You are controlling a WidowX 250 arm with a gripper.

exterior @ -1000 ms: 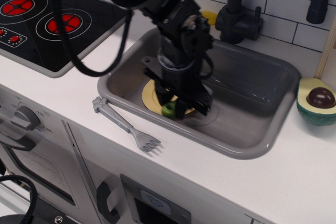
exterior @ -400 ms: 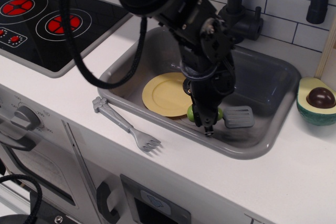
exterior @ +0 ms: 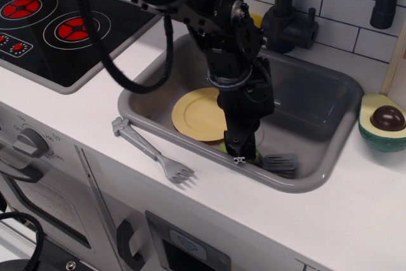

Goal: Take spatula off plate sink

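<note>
The spatula (exterior: 279, 162) lies low at the front of the grey sink (exterior: 325, 171), right of the plate and off it. Its dark slotted blade points right and its lime-green handle (exterior: 253, 154) sits between my fingers. My gripper (exterior: 240, 152) points down into the sink and is opening to release that handle. The pale-yellow plate (exterior: 195, 114) lies flat and bare on the sink floor at the left, its right edge hidden behind my arm.
A grey toy fork (exterior: 153, 151) lies on the white counter in front of the sink. The black stovetop (exterior: 57, 26) is at the left. A dark faucet (exterior: 298, 11) stands behind the sink. A toy avocado half (exterior: 382, 122) sits at the right.
My gripper lifted the spatula off the plate, carried it right, then brought it down and slightly back left to the sink's front. The plate now lies bare.
</note>
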